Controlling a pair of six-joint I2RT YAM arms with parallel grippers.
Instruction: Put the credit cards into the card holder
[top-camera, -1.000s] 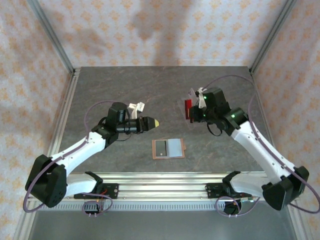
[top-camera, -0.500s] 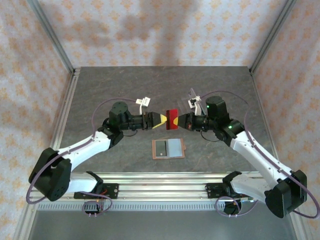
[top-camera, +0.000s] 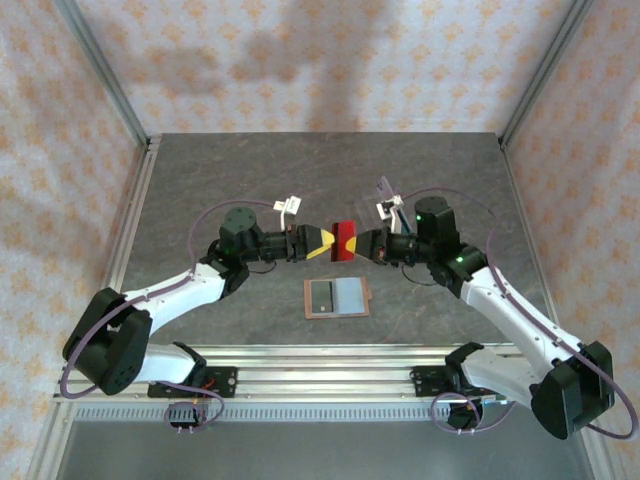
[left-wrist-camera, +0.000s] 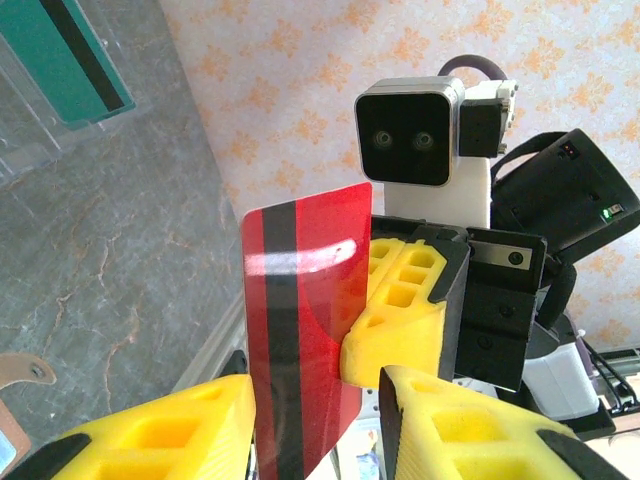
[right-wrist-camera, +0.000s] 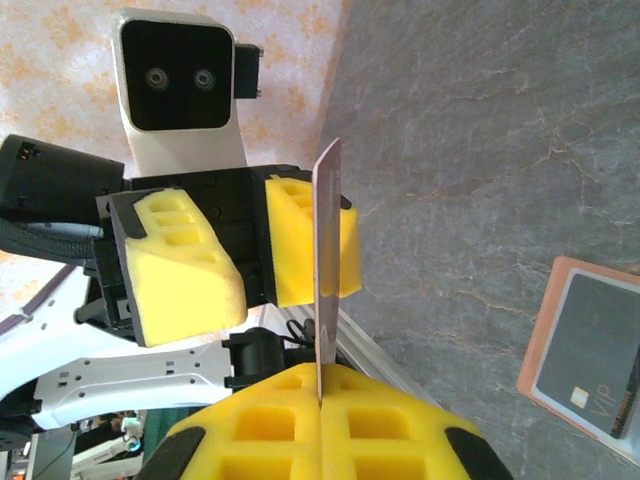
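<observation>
The reddish-brown card holder (top-camera: 337, 314) lies open and flat on the table near the front. A black card (top-camera: 322, 296) and a pale grey-blue card (top-camera: 348, 294) lie side by side on it. Above the table's middle, my right gripper (top-camera: 362, 243) is shut on a red card with a black stripe (top-camera: 345, 240), held upright and seen edge-on (right-wrist-camera: 326, 260) in the right wrist view. My left gripper (top-camera: 325, 243) faces it, open, with its yellow fingers (left-wrist-camera: 170, 440) just short of the red card (left-wrist-camera: 300, 330). The black card (right-wrist-camera: 590, 350) in the holder (right-wrist-camera: 545, 350) reads "VIP".
A clear plastic stand (top-camera: 386, 190) sits behind the right gripper; in the left wrist view it holds a teal card (left-wrist-camera: 65, 55). The grey stone table (top-camera: 300, 170) is bounded by metal rails and patterned walls.
Both arms swung inward from apart. The right gripper carried the red card to the centre and the left gripper came up close to it. Little movement in the last half second.
</observation>
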